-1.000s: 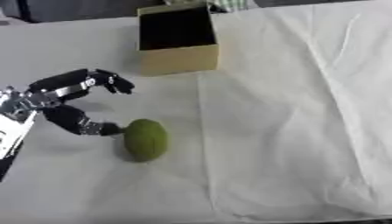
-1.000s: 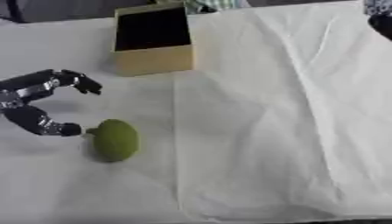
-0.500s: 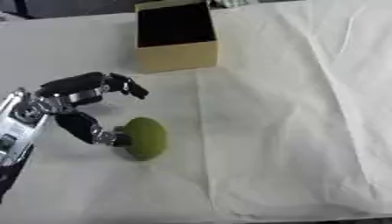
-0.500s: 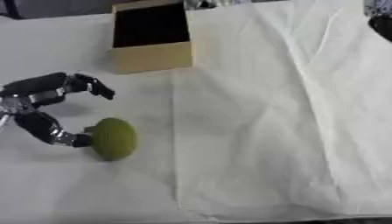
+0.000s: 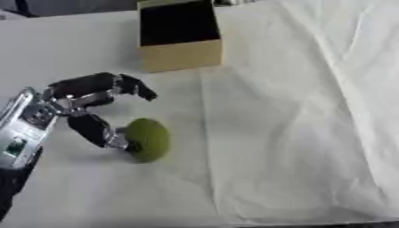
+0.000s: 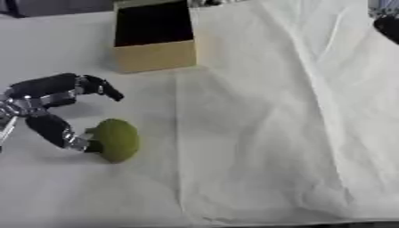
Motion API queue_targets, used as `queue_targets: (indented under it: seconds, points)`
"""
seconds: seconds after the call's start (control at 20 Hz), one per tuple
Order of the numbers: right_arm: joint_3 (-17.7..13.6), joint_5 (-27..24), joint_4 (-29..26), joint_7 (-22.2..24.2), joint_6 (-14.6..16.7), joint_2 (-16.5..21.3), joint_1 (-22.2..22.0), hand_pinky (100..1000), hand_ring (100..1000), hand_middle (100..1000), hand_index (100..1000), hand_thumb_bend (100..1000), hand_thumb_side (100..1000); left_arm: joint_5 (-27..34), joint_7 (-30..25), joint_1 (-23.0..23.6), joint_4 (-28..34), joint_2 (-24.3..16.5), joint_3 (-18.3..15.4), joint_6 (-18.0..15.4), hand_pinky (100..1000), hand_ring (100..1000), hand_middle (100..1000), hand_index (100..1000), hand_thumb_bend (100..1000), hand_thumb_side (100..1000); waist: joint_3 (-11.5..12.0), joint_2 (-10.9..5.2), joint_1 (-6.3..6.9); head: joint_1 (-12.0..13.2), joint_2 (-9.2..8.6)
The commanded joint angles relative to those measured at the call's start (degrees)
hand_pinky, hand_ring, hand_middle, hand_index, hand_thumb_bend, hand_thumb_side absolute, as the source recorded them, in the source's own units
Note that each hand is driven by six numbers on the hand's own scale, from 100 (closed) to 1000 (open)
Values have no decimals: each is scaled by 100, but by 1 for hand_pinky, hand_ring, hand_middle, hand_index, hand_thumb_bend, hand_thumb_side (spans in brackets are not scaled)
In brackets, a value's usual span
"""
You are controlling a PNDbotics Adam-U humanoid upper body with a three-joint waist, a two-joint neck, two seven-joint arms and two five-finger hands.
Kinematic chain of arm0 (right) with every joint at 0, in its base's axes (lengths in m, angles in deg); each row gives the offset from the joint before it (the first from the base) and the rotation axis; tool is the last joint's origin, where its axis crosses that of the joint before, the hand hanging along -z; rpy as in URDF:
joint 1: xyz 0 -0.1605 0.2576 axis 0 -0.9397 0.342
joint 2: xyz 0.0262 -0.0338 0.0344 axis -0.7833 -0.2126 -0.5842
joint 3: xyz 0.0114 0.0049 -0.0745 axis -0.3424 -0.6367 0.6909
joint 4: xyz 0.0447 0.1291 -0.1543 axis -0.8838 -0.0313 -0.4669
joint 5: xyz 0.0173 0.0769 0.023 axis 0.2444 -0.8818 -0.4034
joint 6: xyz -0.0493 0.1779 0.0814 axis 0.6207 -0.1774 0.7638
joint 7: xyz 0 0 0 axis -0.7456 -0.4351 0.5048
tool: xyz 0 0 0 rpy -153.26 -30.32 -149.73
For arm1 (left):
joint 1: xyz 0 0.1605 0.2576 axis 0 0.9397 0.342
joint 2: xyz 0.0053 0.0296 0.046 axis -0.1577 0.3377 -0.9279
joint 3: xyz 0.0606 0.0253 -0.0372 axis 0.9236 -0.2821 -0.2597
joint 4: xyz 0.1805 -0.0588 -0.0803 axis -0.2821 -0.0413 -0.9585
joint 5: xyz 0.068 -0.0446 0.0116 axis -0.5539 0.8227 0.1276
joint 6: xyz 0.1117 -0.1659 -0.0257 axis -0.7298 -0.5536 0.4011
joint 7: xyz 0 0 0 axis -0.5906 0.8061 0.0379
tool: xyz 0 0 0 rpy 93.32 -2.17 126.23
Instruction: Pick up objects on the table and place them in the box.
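The green fruit lies near-left on the white cloth, well short of the box. The left hand has its thumb against the fruit's left side and its fingers spread above, gripping nothing; the arm is cut off at the left edge.

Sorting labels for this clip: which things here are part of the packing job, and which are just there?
Part of the job:
green fruit
open box
left hand, thumb touching the fruit

Just there:
white cloth covering the table
dark shape at the right edge, unclear
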Motion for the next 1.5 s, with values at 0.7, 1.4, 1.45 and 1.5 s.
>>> queue_targets:
  seconds: [0.7, 1.4, 1.45, 1.5]
  points:
    - [-9, -28, -120, 34, -11, 93, 30, 892, 900, 600, 786, 100, 221, -256, -134, -29, -298, 37, 33, 182, 754, 771, 706, 855, 617, 561, -5, -70, 15, -33, 30]
    - [-23, -30, -120, 23, -12, 81, 38, 892, 900, 600, 786, 100, 223, -24, -670, 56, -478, 5, -7, 335, 697, 740, 681, 820, 523, 571, -33, -54, 18, -40, 12]
    - [-24, -32, -120, 22, -10, 80, 42, 892, 900, 600, 786, 100, 222, 10, -689, 71, -498, 9, -11, 370, 683, 731, 672, 812, 508, 573, -35, -52, 16, -42, 8]
    - [-24, -33, -120, 20, -9, 79, 44, 892, 900, 600, 786, 100, 223, 53, -704, 89, -519, 13, -16, 416, 678, 728, 669, 809, 501, 576, -38, -51, 14, -45, 4]
